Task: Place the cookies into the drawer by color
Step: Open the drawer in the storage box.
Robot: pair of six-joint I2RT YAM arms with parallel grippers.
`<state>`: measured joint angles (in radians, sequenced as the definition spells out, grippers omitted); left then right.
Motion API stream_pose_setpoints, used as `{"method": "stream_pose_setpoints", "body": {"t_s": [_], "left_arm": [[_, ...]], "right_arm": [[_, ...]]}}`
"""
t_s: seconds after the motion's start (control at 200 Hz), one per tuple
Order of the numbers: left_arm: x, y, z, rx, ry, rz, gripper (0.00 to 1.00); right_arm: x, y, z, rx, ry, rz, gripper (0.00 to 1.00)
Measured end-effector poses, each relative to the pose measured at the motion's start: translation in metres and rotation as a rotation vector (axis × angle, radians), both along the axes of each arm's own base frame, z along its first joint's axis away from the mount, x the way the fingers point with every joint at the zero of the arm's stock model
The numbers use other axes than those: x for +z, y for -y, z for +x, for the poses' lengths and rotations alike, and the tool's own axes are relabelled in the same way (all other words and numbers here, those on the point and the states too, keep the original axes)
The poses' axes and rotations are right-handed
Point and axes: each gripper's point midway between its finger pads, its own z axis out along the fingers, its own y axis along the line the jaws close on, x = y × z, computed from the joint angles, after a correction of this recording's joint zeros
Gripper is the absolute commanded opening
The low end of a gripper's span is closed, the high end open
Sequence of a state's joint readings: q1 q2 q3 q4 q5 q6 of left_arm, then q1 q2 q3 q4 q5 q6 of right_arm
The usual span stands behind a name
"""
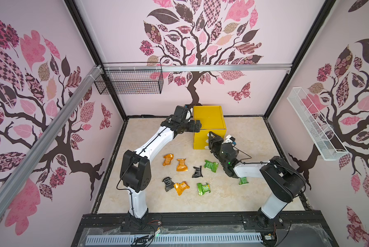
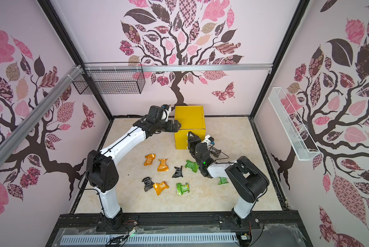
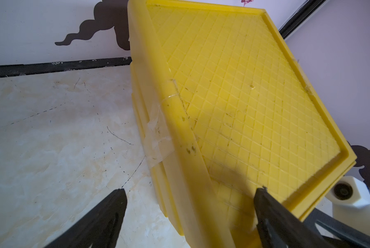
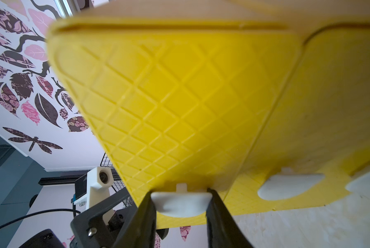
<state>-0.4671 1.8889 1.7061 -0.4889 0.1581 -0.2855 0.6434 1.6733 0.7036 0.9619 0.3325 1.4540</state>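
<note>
three orange cookies (image 1: 168,159), three green cookies (image 1: 211,165) and two black cookies (image 1: 197,172) lie loose on the marble-look worktop (image 1: 254,192), scattered over the lower middle of both top views. all are crinkly foil packets with printed labels. one green packet at the right of the group is half hidden under the right arm (image 1: 247,170).

one yellow drawer chest (image 1: 209,118) stands above the packets at frame centre, close to the back wall. its lid carries a diamond grid, and a strip of clear tape (image 3: 158,139) crosses one top edge. three white half-round tabs show on its front.

the right tool (image 4: 181,204) pinches one white tab handle (image 4: 181,203), a finger pressed against each side; the other two tabs stay free. the left tool (image 3: 190,191) is spread wide across the chest's top edge, one finger over the lid, the other over the worktop.

a black wire basket (image 1: 132,82) hangs at upper left, a white wire basket (image 1: 314,126) at right.
</note>
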Motion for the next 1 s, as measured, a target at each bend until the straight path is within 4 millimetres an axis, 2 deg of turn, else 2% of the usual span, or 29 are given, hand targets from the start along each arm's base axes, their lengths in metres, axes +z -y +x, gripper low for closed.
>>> {"method": "stream_pose_setpoints", "body": {"t_s": [0.485,0.825,1.0], "left_arm": [[0.001,-0.001,-0.002,0.016,0.007,0.010,0.97],[0.002,0.003,-0.008,0.013,0.022,0.015,0.97],[0.002,0.003,-0.009,0.012,0.022,0.014,0.97]], "right_arm": [[0.002,-0.010,-0.048,0.022,-0.018,-0.042,0.31],[0.000,-0.008,-0.082,0.035,-0.026,-0.073,0.30],[-0.002,-0.009,-0.091,0.044,-0.031,-0.080,0.30]]}}
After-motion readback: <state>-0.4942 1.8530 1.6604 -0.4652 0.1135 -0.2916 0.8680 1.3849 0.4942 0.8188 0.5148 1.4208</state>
